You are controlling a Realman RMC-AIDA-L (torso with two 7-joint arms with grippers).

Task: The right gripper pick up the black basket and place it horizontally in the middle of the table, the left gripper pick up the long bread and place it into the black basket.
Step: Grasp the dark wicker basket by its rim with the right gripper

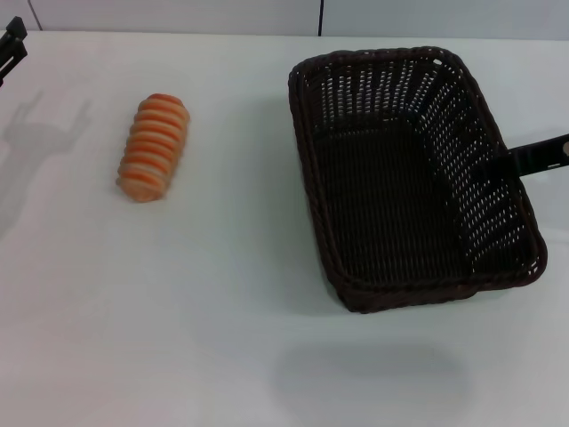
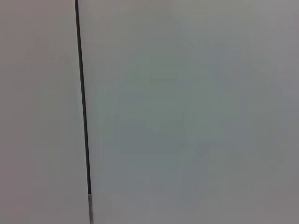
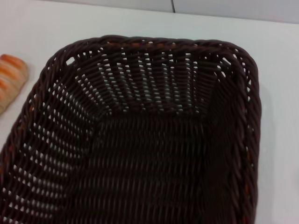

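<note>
Counter (image 1: 222, 311): plain white, smooth and flat, carrying both items; a soft shadow falls across its left portion.

Black basket (image 1: 391, 205): large rectangular wicker piece, dark brown-black, with open-weave sloping walls, a tightly woven floor and a braided rim. It sits on the right half of the counter, long axis running away from the robot and slightly skewed. It holds nothing. The right wrist view looks down into its interior (image 3: 149, 154), with light showing through the gaps in the far and side walls.

Long bread (image 1: 155, 147): small oblong loaf, orange-brown with pale cross ridges along its top. It lies on the counter's left half, well apart from the basket, long axis tilted the other way from the basket's. One end of it shows at the edge of the right wrist view (image 3: 10, 77), just outside the basket's rim.

Right end effector (image 1: 524, 158): a black arm section reaches in from the right edge and meets the basket at its right-hand wall, touching the rim there. Whether its fingers are spread or pinching the wicker cannot be told.

Left end effector (image 1: 11, 46): black parts show at the far left corner, well apart from the bread. Its fingers are open.
</note>
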